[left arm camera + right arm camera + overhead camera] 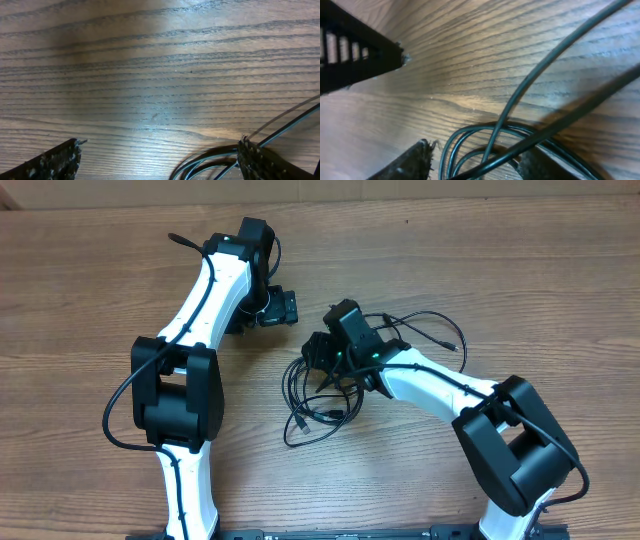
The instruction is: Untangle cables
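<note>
The cables [318, 402] are thin black cords lying in a loose tangle at the table's middle, with strands and a small plug running off to the right [447, 338]. My right gripper [322, 372] is over the top of the tangle. In the right wrist view it [475, 165] is open, with several cable loops [470, 137] lying between its fingers and two strands crossing over them. My left gripper [284, 308] is up and to the left of the tangle. In the left wrist view it [160, 162] is wide open, with black cords [210, 161] beside its right finger.
The wooden table [90, 290] spreads on all sides. The left arm [200, 300] runs from the front edge up the left side, and the right arm [450, 395] comes in from the front right. A black slatted part [350, 50] shows at the right wrist view's upper left.
</note>
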`<control>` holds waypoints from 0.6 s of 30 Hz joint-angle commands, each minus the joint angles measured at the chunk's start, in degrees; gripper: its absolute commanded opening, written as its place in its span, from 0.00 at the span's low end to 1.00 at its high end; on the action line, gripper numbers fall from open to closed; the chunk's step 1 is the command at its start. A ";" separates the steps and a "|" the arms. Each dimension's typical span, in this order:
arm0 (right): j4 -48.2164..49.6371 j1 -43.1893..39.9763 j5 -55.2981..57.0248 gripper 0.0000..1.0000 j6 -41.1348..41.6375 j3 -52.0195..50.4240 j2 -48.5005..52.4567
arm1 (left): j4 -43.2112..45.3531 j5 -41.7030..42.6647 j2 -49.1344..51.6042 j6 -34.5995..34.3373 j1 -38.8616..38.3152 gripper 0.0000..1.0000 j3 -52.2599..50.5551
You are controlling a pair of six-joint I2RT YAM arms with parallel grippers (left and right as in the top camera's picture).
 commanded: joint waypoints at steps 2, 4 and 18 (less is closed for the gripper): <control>0.55 -2.29 -5.90 0.59 -5.79 3.26 -3.21 | 0.22 0.61 -1.36 -0.81 0.15 1.00 -0.15; 0.59 -2.99 -5.88 0.59 -5.95 3.58 -3.39 | 0.22 0.61 -1.36 -0.81 0.15 1.00 -0.15; -11.26 -3.15 -2.56 0.50 -5.68 3.43 -3.23 | 0.22 0.61 -1.36 -0.81 0.15 1.00 -0.15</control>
